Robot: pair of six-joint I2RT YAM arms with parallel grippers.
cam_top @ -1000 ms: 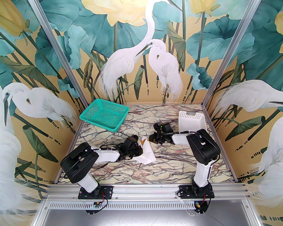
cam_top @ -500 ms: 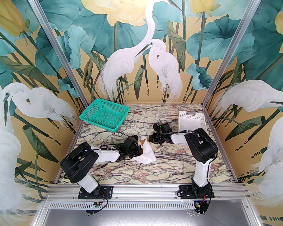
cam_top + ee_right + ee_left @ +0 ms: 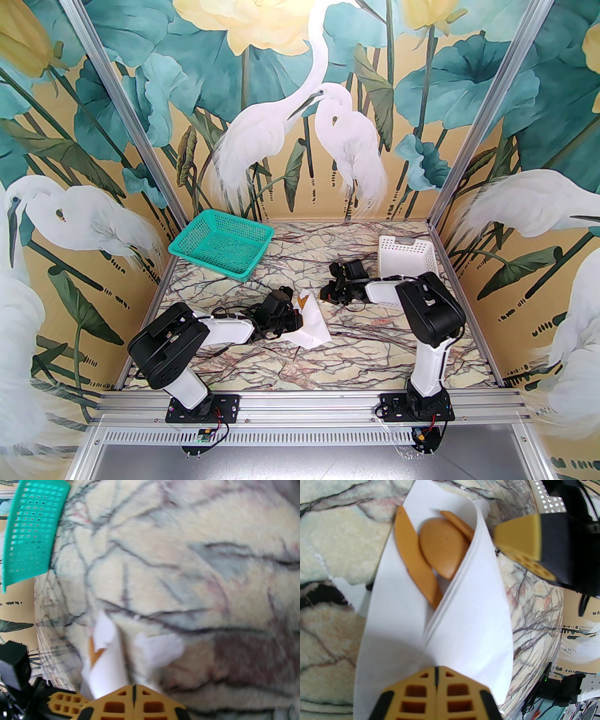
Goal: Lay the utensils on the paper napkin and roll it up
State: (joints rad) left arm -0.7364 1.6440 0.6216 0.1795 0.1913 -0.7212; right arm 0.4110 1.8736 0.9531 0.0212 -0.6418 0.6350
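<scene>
Top external: marbled table point(image 3: 375, 337), heron walls point(image 3: 281, 117); left gripper point(image 3: 299, 322) pinches napkin point(image 3: 313, 332), right gripper point(image 3: 322, 294) clenched.

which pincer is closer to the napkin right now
Left. The left pincer is shut on the napkin's near end, touching it. The right pincer is shut too, just off the far end with a gap between.
</scene>
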